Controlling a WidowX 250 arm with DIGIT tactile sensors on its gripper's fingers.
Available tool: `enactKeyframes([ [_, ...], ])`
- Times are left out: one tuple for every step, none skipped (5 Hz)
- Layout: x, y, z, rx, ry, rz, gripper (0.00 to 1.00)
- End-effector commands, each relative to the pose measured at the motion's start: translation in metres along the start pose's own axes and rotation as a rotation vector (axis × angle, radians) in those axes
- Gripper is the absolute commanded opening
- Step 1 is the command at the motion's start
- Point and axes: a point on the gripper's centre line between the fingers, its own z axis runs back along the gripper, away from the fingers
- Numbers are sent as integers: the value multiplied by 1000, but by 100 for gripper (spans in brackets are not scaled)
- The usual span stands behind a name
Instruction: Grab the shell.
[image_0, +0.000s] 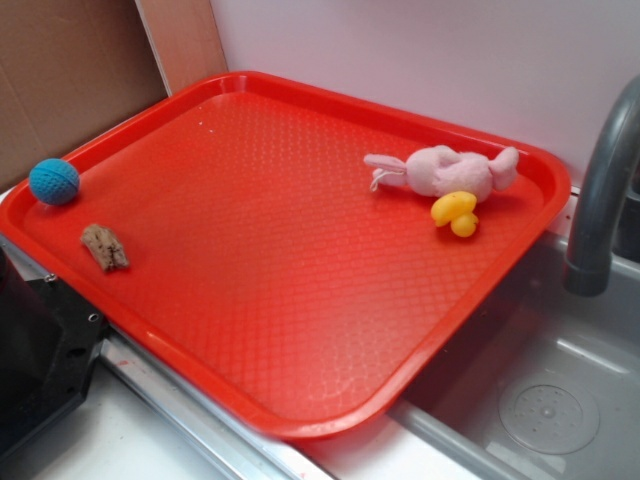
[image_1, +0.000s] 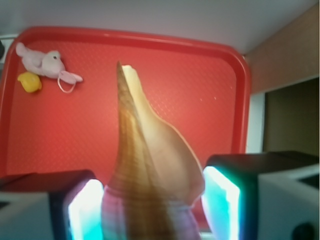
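Nearest the wrist camera, the end effector (image_1: 152, 200) pinches the tan-orange shell (image_1: 150, 165) between its pads, pointed end forward, raised above the red tray (image_1: 210, 100). Farther off lie a yellow duck (image_1: 30, 82) and pink plush toy (image_1: 47, 64). The grab looks made; next, simply hold firm.

The exterior view looks down at an angle from above one corner of the red tray (image_0: 300, 300), taking in the whole tray, the wall behind and the sink (image_0: 540, 400) at right. The wrist view sits low between the fingers (image_1: 220, 200), very near the shell (image_1: 150, 165), facing down onto the tray. Both views share the tray, the pink toy (image_0: 450, 170) and the yellow duck (image_0: 455, 212).
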Motion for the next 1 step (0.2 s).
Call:
enactKeyframes([
  [-7,33,8,22,-30,85,0],
])
